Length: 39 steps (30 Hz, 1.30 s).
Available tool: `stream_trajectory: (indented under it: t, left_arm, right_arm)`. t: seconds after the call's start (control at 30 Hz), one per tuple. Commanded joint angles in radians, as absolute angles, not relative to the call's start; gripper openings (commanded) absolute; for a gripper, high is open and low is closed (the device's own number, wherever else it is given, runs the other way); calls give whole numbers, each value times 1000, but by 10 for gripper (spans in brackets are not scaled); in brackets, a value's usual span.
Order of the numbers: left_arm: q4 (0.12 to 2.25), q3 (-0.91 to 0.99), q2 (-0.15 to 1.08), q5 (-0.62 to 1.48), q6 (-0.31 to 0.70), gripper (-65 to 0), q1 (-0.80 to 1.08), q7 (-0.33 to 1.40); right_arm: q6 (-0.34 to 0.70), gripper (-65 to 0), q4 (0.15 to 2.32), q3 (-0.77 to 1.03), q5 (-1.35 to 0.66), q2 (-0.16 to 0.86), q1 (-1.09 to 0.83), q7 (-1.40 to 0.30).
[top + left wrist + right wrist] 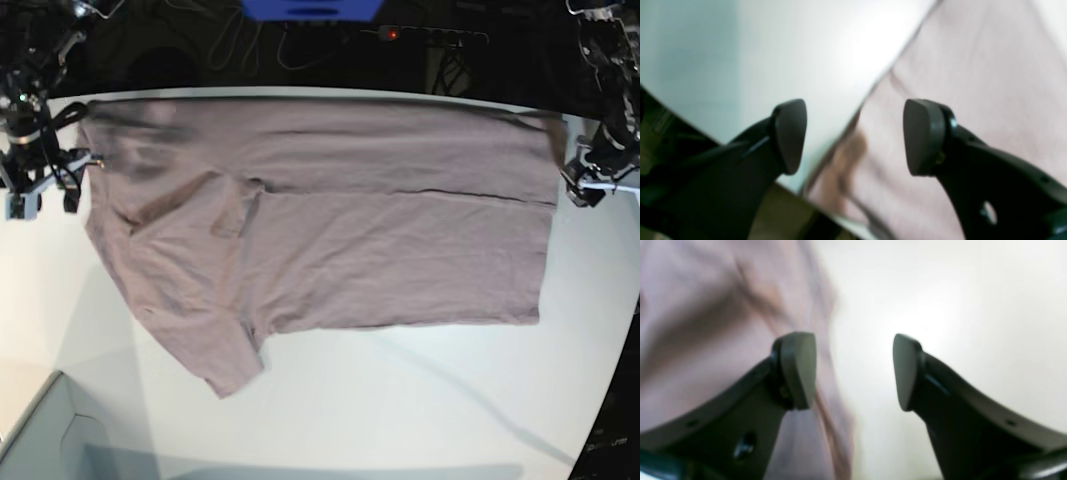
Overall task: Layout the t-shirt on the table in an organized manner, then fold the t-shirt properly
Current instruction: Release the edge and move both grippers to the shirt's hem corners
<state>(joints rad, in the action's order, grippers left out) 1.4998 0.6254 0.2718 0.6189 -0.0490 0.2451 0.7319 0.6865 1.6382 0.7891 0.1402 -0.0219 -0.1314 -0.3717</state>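
Observation:
The mauve t-shirt [330, 240] lies spread sideways over the white table [400, 400], hem at the right, one sleeve pointing to the front left. A long crease runs across its middle. My left gripper [855, 136] is open and empty, hovering over the shirt's edge [973, 83] where it meets the table [790, 50]; in the base view it is at the right hem [585, 185]. My right gripper [853, 371] is open and empty over the shirt's edge [706, 323] and bare table [957, 306]; in the base view it is at the far left shoulder end [42, 190].
A grey box corner [55, 430] sits at the front left. The table's curved edge [610, 400] runs down the right side. Cables and a blue object [310, 10] lie beyond the far edge.

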Motion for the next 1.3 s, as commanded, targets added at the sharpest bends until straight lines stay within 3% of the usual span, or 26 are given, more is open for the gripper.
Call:
stream_trajectory:
  t: [0.0, 0.23, 0.37, 0.7, 0.8, 1.0, 1.27]
  left_arm:
    - [1517, 630, 289, 625, -45, -212, 225, 723]
    - [1503, 627, 294, 616, -45, -212, 77, 717]
    - [1434, 622, 286, 616, -45, -212, -35, 716]
    - [1107, 615, 317, 616, -45, -212, -282, 714]
    - [1036, 535, 338, 616, -45, -212, -325, 693]
    - [954, 312, 378, 616, -45, -212, -332, 469]
    - [717, 68, 412, 616, -42, -212, -414, 268]
  right_arm:
    - [698, -285, 1658, 794, 128, -10, -114, -348]
    - [698, -266, 1503, 641, 232, 48, 25, -341]
    - [698, -266, 1291, 552, 302, 87, 186, -341]
    - [698, -265, 782, 544, 386, 200, 538, -321]
    - [696, -265, 628, 544, 381, 237, 575, -211]
    - [549, -265, 432, 541, 386, 269, 575, -24]
    - [499, -273, 343, 539, 386, 272, 572, 36]
